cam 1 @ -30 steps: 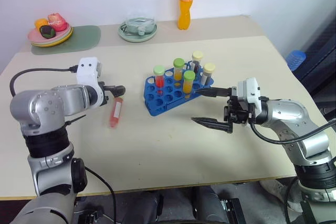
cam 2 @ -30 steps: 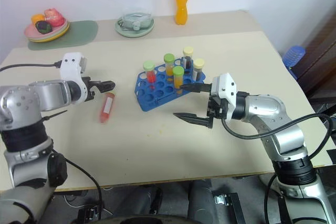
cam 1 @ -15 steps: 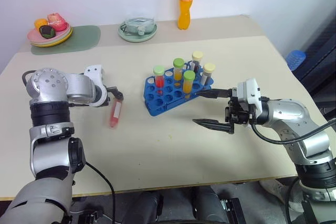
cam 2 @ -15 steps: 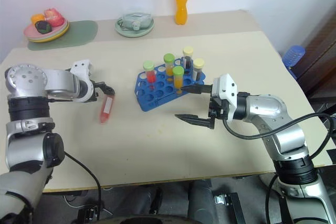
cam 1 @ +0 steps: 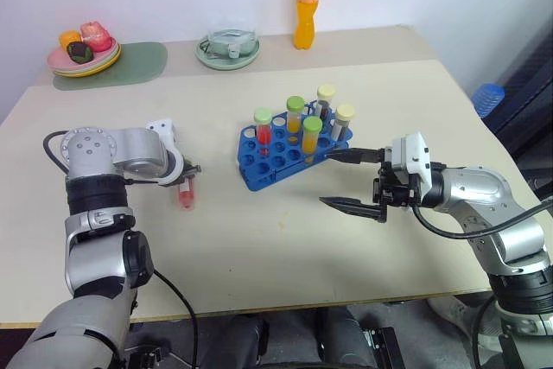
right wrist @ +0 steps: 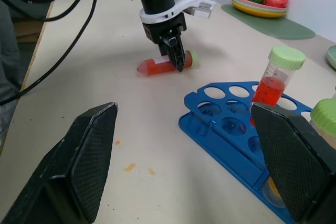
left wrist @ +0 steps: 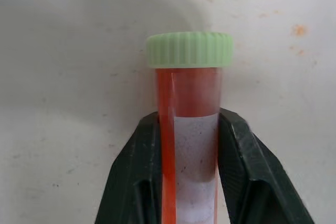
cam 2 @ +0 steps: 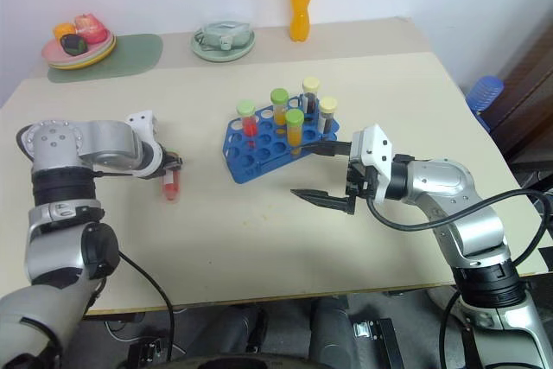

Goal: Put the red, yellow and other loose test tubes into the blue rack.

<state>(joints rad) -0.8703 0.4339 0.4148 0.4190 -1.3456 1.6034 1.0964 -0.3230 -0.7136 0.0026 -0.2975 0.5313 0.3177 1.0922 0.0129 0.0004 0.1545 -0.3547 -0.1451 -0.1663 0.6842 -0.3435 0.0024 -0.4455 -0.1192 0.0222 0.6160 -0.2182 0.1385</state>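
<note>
A red test tube [cam 1: 185, 194] with a light green cap lies on the table, left of the blue rack [cam 1: 259, 167]. My left gripper [cam 1: 188, 175] points down at it and is shut on its body; in the left wrist view the two black fingers [left wrist: 142, 171] press both sides of the tube [left wrist: 189, 129] just below the cap. The rack holds several upright capped tubes [cam 1: 295, 117] with red, orange-yellow and dark contents. Right of the rack my right gripper [cam 1: 326, 177] hangs open and level, with nothing between its fingers.
At the back of the table stand an orange drink bottle [cam 1: 304, 6], a lidded glass dish on a plate [cam 1: 227, 47] and a plate of fruit [cam 1: 82, 52] on a green mat. A blue object [cam 1: 486, 97] sits beyond the table's right edge.
My left gripper has dropped and tilted down over the red tube, then shut on it. The tube lies in the same spot. The right arm has not moved.
</note>
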